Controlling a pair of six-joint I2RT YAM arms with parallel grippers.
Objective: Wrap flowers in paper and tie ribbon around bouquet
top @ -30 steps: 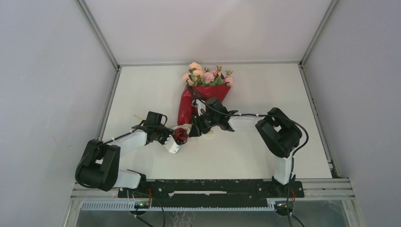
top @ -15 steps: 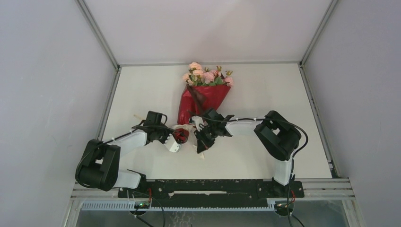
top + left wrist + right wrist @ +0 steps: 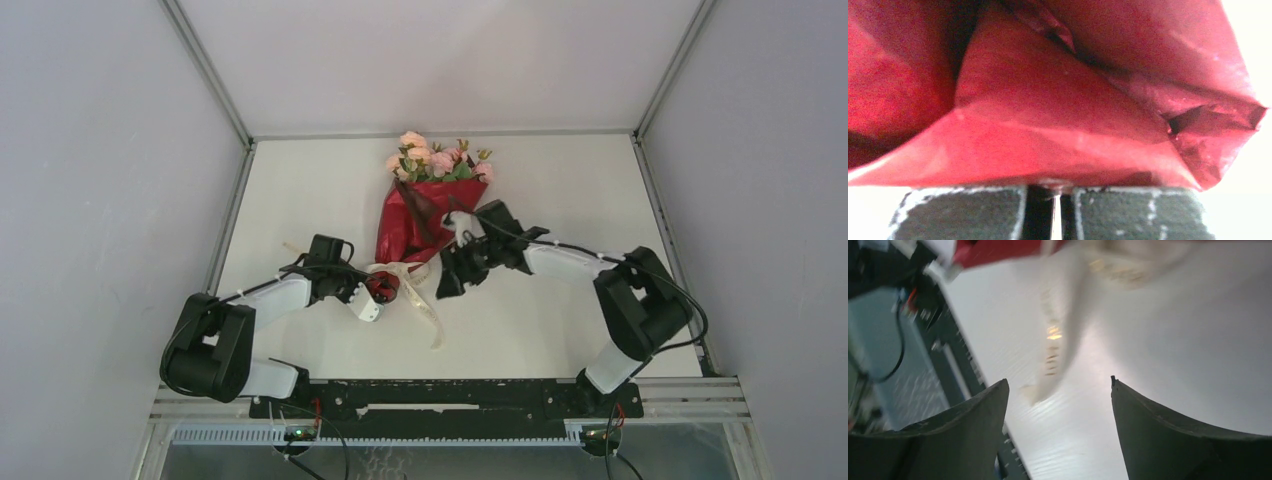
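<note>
Right pincer point(image 3: 447, 283) has pulled back up and right off the ribbon point(image 3: 428, 305), jaws now wide apart and empty. Ribbon loops at the bouquet's point(image 3: 425, 205) narrow end, 1 tail trailing on the desk point(image 3: 560, 180) toward the bases, just near-left of that pincer. Left pincer point(image 3: 378, 292) is clamped tight on the narrow end; long axis runs far, slightly right, to the flowers point(image 3: 435, 160). Right arm looks nearer the tail

Glossy crinkled paper point(image 3: 1048, 125); semi-sheer cloth ribbon point(image 3: 1052, 347); matt table point(image 3: 570, 180).
</note>
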